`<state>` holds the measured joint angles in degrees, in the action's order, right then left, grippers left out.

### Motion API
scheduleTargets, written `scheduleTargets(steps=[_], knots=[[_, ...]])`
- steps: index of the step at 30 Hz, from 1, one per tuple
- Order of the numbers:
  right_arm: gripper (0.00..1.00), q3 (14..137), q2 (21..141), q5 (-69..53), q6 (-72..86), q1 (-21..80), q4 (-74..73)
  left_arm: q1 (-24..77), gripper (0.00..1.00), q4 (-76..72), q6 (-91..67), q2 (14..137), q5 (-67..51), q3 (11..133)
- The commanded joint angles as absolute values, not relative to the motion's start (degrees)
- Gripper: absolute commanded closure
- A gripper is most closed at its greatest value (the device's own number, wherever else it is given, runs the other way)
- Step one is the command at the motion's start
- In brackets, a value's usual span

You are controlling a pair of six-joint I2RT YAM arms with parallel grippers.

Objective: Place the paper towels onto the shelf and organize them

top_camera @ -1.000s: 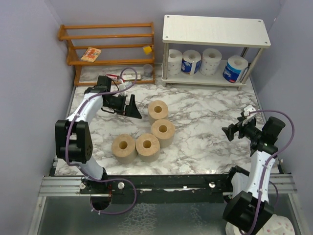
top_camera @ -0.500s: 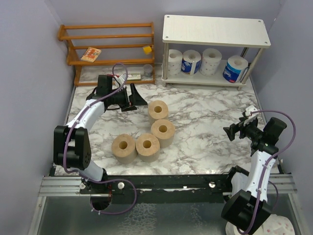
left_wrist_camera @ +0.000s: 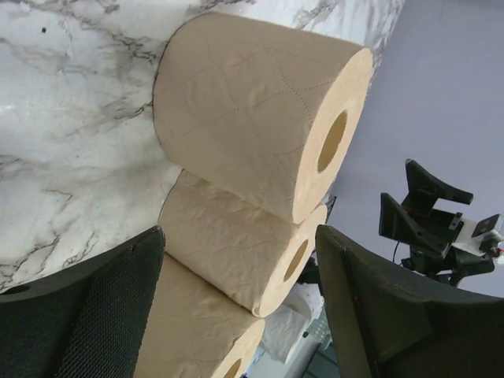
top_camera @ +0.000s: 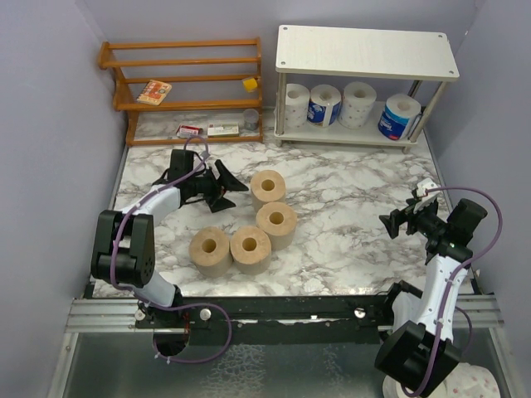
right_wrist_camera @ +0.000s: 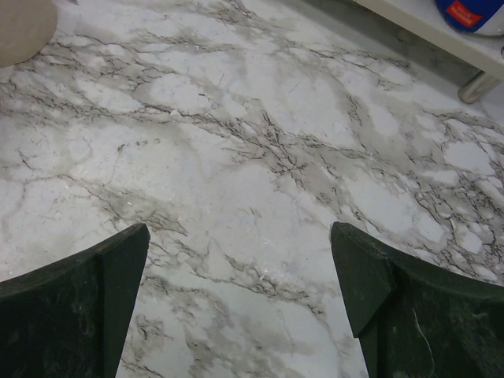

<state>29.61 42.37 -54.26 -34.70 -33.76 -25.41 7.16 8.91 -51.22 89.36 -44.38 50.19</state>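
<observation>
Half done: four paper towels point(top_camera: 358, 104), white and blue-wrapped, sit on the lower tier of the shelf point(top_camera: 365, 51) at 1 o'clock. Four tan rolls point(top_camera: 276, 224) are left mid-surface point(top_camera: 348, 199). Left hand point(top_camera: 231, 192) is wide open and empty, at 9 o'clock of the far tan roll point(top_camera: 268, 186). Right hand point(top_camera: 388, 225) is open and empty at 3 o'clock.

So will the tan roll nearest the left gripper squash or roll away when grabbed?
Probably squashes some: the tan roll shows soft quilted paper and a hollow core. Standing on its flat end, it likely won't roll unless tipped. Likely light, so a nudge may slide it.
</observation>
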Motion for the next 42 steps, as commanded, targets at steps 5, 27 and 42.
scheduleTargets(steps=[5,27,42], knots=[[0.00,29.18,41.90,-53.70,-34.19,-34.63,-24.00,11.43,0.19,9.47,-51.70,93.13,-42.68,57.63],[0.00,29.18,41.82,-53.88,-34.28,-34.96,-24.10,17.58,1.00,13.09,-50.39,104.39,-37.62,68.56],[0.00,29.09,41.50,-53.83,-34.29,-34.94,-24.15,17.73,1.00,17.79,-48.24,100.71,-36.33,79.77]])
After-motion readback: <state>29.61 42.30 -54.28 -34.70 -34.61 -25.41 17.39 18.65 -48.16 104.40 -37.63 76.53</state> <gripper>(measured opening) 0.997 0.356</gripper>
